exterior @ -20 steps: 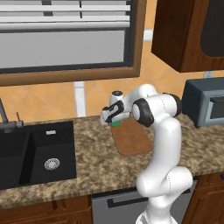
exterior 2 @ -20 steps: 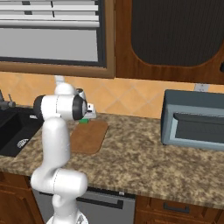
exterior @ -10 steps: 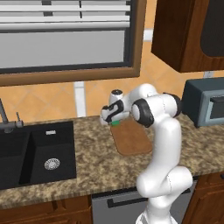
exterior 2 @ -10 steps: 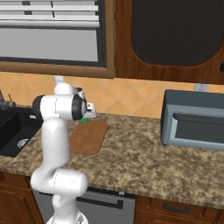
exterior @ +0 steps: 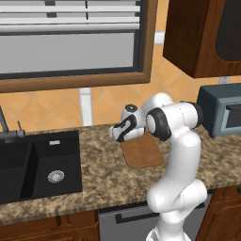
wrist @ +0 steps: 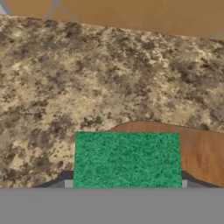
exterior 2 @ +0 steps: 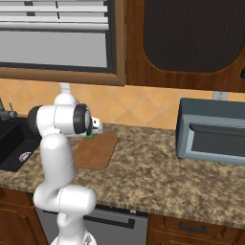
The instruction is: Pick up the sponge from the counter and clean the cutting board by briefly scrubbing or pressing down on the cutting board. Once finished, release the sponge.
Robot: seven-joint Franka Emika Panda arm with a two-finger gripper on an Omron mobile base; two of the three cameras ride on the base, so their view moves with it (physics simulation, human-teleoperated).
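Observation:
The green sponge point(wrist: 127, 159) sits between my fingertips at the bottom of the hand view, and my gripper point(wrist: 126, 184) is shut on it. Just beyond it lies a rounded corner of the reddish-brown cutting board point(wrist: 197, 148), with speckled counter point(wrist: 87, 78) past that. In the right base view a bit of the sponge point(exterior 2: 89, 137) peeks out under the hand at the far left corner of the cutting board point(exterior 2: 95, 150). From the left base view, the gripper point(exterior: 116, 136) hangs low over the left end of the cutting board point(exterior: 143, 153).
A black sink basin point(exterior: 37, 164) with a faucet point(exterior: 7, 134) lies left of the board. At the right end of the counter stands a grey-blue microwave point(exterior 2: 213, 131). The tiled wall and a window frame rise behind the counter.
The hand has come down a little with the sponge toward the board's far left corner. In the left base view the green is now hidden behind the hand.

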